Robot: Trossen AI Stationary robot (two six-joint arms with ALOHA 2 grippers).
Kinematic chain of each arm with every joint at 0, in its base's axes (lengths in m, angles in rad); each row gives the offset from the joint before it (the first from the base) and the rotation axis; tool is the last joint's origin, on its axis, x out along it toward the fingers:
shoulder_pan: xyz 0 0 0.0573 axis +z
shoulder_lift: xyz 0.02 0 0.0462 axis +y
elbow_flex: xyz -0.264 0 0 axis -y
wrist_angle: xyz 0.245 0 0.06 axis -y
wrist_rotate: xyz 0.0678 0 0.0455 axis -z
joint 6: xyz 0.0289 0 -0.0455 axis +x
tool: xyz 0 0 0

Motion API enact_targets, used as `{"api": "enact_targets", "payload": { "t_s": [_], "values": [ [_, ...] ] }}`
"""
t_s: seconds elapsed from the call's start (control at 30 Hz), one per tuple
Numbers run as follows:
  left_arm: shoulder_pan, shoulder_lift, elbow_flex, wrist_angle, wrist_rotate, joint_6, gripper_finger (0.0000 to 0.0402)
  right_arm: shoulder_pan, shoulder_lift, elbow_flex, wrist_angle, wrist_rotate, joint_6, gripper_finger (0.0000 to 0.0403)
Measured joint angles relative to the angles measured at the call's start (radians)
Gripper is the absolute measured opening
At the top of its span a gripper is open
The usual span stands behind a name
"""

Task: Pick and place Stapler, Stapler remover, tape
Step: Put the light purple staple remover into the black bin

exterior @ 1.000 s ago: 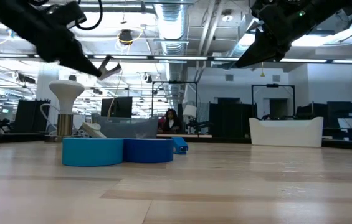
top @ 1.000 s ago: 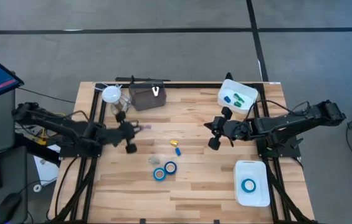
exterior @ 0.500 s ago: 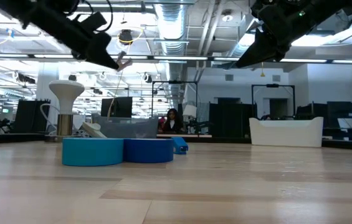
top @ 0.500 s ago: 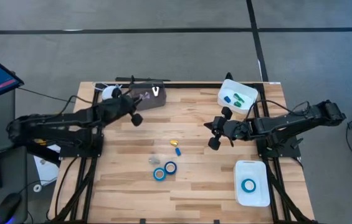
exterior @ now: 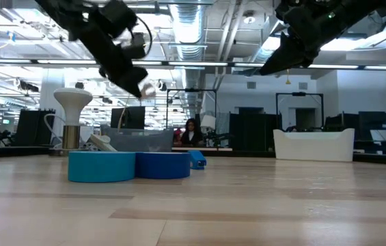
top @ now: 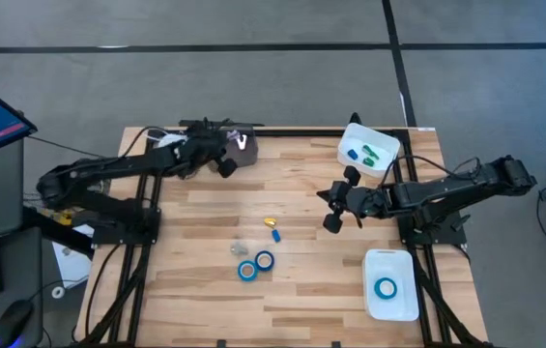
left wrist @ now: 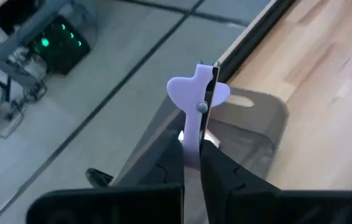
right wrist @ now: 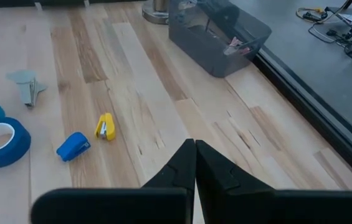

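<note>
My left gripper is at the table's far left, shut on a pale lilac staple remover above a grey bin. In the low view that gripper hangs high over the table. Two blue tape rolls lie flat at mid-table, and a third lies in a white tray. A small yellow stapler and a blue one lie on the wood. My right gripper hovers shut at the right, holding nothing. My left gripper pinches the staple remover's lower stem between its two fingers. The fingers slant down from the table's left side. The winged end sticks out past the fingertips. The remover is lifted clear, above the grey bin.
A grey staple remover lies near the tape rolls. A white bin with green and blue items stands at the far right. A white mushroom-shaped object stands left of the grey bin. Bare wood lies along the near edge.
My left gripper has swung from the table's left-middle toward the far edge and somewhat right, rising a little and turning, and now hangs over the grey bin. It stays shut on the lilac staple remover, which has travelled with it.
</note>
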Motion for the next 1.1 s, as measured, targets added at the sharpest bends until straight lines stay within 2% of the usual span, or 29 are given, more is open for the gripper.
{"api": "enact_targets", "payload": {
  "t_s": [0.2,0.47,0.67,0.97,1.1],
  "values": [
    [0.093,0.104,0.009,-0.007,0.075,-0.033,0.0008,0.0,0.0,0.0,-0.018,0.0,0.0,0.0001],
    [0.163,0.193,0.009,-0.007,0.093,-0.05,0.0007,0.0,0.0,0.0,-0.022,0.0,0.0,0.0001],
    [0.196,0.251,0.009,-0.006,0.141,-0.051,0.0007,0.0,0.0,0.0,-0.022,0.0,0.0,0.0001],
    [0.204,0.289,0.009,-0.006,0.145,-0.051,0.0008,0.0,0.0,0.0,-0.022,0.0,0.0,0.0001],
    [0.204,0.289,0.008,-0.005,0.145,-0.051,0.0025,0.0,0.0,0.0,-0.022,0.0,0.0,0.0001]
  ]
}}
